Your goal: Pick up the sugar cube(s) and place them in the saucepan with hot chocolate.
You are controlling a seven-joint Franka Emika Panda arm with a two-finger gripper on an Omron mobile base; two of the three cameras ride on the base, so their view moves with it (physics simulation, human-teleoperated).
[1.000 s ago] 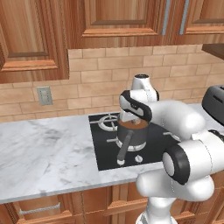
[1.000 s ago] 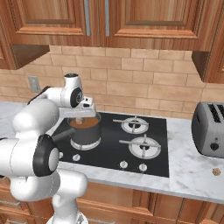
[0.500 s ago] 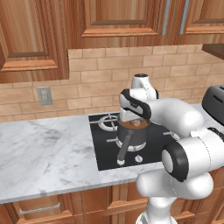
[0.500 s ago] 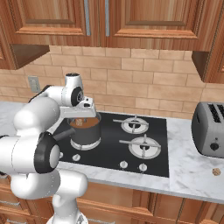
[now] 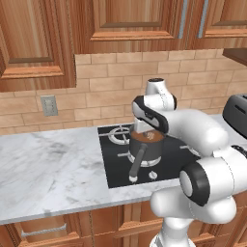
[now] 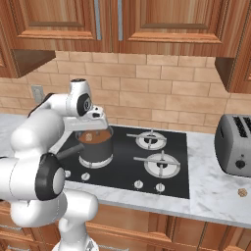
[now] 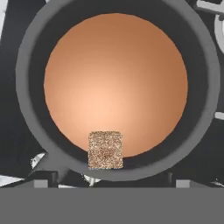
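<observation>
We are finding no readable brand, label or writing on anything here.

We are seeing the white Franka arm reaching forward over the black glass cooktop [image 6: 122,162], its wrist bent so that the two-finger gripper [image 6: 93,123] is pointing straight down above the small round dark grey metal saucepan [image 6: 96,149]. In the left base view the gripper [image 5: 144,129] is hanging just over the saucepan [image 5: 144,147] rim, with the wrist rising behind it toward the brick wall.

The saucepan is sitting on the front left burner of the cooktop, near the worktop's front edge, with its long straight dark handle [image 5: 136,164] pointing toward that front edge. Its inside is showing a smooth brown fill [image 7: 116,85].

In the hand view, 1 speckled brown sugar cube [image 7: 105,150] is lying at the lower rim of the saucepan [image 7: 26,65], between the 2 finger stubs. The stubs are standing wide apart on either side of it and are not touching it, so we are reading the claw as spread wide and holding nothing. The cube is resting on the fill. In the right base view the sugar cube [image 6: 88,137] is showing as a small speck on the brown surface.

A grey metal toaster [image 6: 236,145] is standing on the white marble worktop [image 6: 215,196] at its right end, and 1 small brown cube [image 6: 241,192] is lying in front of it near the front edge.
</observation>
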